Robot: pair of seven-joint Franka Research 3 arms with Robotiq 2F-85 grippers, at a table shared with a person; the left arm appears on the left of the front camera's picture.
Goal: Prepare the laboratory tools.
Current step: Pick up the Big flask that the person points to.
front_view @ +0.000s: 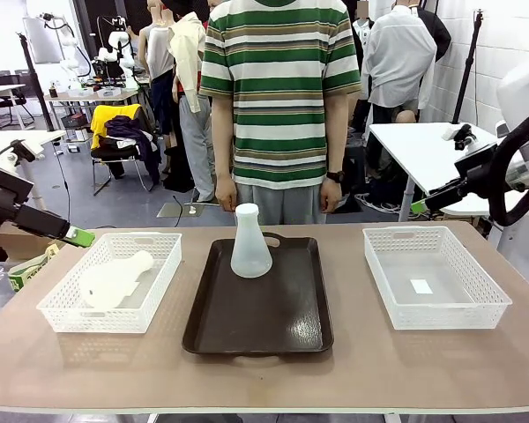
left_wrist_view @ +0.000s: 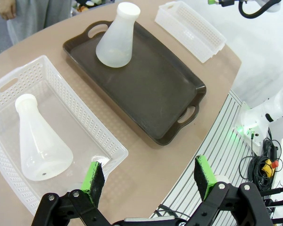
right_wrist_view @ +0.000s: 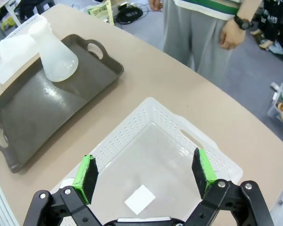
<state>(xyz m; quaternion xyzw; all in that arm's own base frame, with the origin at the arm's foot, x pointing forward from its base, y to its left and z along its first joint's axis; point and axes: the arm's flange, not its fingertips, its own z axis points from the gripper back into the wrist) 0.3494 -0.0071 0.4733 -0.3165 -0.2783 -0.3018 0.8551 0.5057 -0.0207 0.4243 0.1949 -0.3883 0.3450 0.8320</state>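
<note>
One conical flask [front_view: 250, 242] upright at the far end of the brown tray [front_view: 273, 308]; second flask [front_view: 115, 280] on its side inside the left basket [front_view: 93, 322]. Left gripper [left_wrist_view: 148, 176] near that basket's corner and right gripper [right_wrist_view: 144, 176] above the right basket [right_wrist_view: 127, 129], both spread wide and empty.

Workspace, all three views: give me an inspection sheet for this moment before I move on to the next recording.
Surface: brown table carrying a dark tray between two white mesh baskets.
Job's things: upright flask at the tray's far end; second flask lying on its side in the left basket.
Clutter: white slip in the right basket.
Grippers: left gripper open, holding nothing, near the left basket; right gripper open, holding nothing, over the right basket.
Cables: cables on the floor beside the table.
Surroundings: person standing at the far side, hands down.
</note>
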